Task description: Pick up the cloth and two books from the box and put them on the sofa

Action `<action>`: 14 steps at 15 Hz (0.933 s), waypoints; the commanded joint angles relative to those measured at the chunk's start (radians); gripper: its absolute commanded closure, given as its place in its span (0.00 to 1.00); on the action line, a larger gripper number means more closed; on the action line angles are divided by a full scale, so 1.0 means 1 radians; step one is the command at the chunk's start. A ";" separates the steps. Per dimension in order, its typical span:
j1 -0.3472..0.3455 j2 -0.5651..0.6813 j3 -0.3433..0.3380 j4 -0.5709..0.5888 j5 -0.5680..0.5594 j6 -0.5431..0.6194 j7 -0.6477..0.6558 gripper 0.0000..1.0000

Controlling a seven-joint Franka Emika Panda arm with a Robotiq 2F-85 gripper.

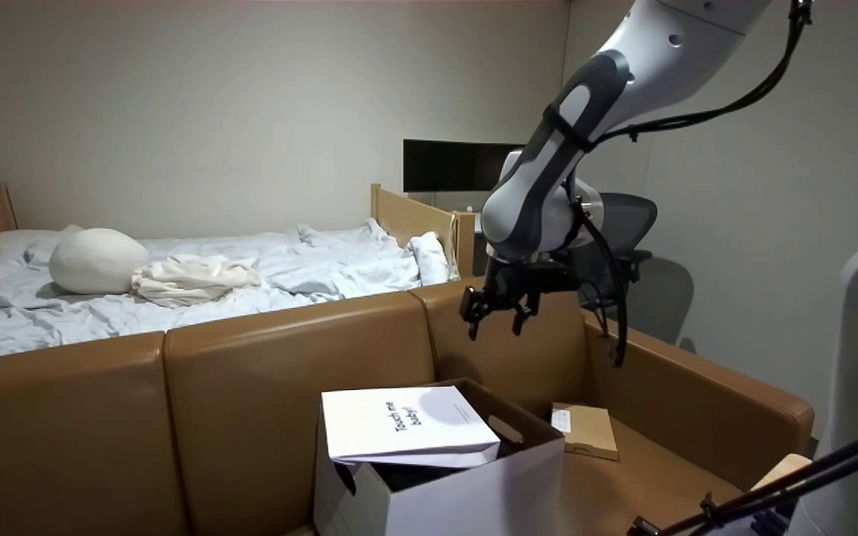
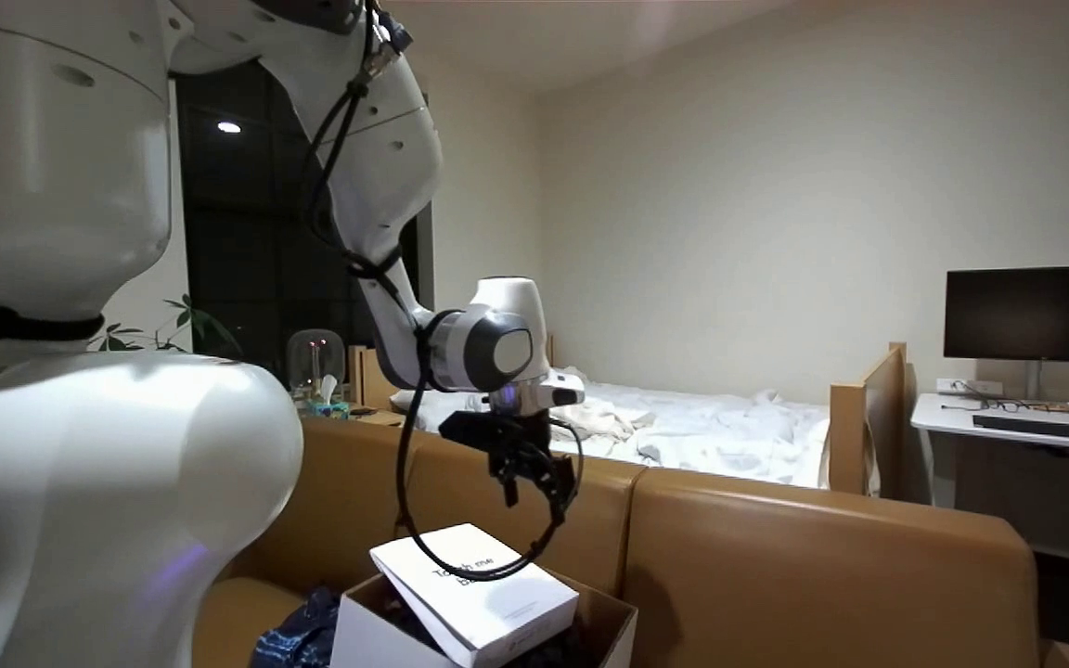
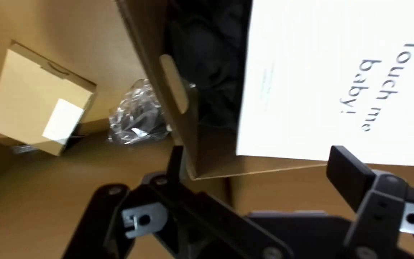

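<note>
Lying tilted across the top of a white cardboard box (image 1: 474, 499) with brown inner walls and oval handholds, a thick white rectangular book (image 1: 414, 424) bears the black words "Touch me baby!" on its smooth cover; a smaller line of print is too faint to read. Limp black fabric (image 3: 207, 54) lies in shadow inside the box, partly hidden under the book. The box stands on a large tan-brown leather sofa (image 1: 295, 357), just in front of its padded back.

Angled down from above, the white-and-grey robot arm (image 1: 593, 104) bends at its wrist, with the black two-fingered gripper (image 1: 496, 330) pointing downward, higher than the book and apart from it. Its fingers (image 3: 349, 176) stand spread wide. A black cable (image 2: 488, 574) hangs from the arm in a loop.
</note>
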 commanded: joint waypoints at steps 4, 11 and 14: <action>-0.139 -0.067 0.467 -0.122 0.079 -0.031 -0.087 0.00; -0.056 -0.003 0.511 -0.092 -0.507 0.074 0.182 0.00; 0.013 -0.002 0.452 -0.027 -0.765 0.112 0.333 0.00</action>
